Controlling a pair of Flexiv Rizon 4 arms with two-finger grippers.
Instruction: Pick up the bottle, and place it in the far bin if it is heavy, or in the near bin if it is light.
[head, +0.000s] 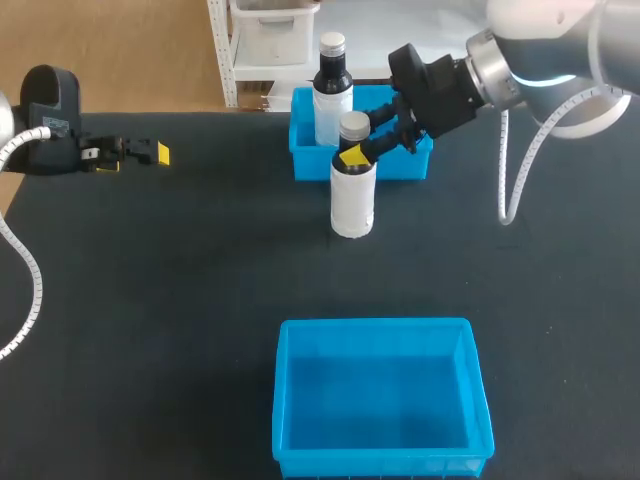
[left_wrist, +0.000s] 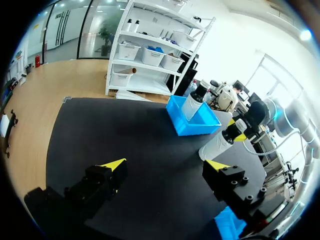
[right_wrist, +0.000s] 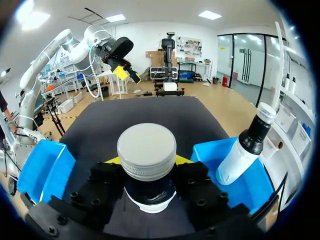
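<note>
A white bottle (head: 352, 195) with a dark neck and grey cap (right_wrist: 146, 157) stands upright on the black table, just in front of the far blue bin (head: 410, 165). My right gripper (head: 355, 152) comes in from the right and is shut on the bottle's neck just under the cap, one finger on each side. The near blue bin (head: 380, 325) is empty, at the table's front. My left gripper (head: 140, 152) hangs open and empty at the far left, well away from the bottle (left_wrist: 220, 142).
A second bottle (head: 332, 90), white with a dark top, stands inside the far bin (right_wrist: 250, 185), close behind the held one. Bare black table lies between the bottle and the near bin (right_wrist: 42, 165).
</note>
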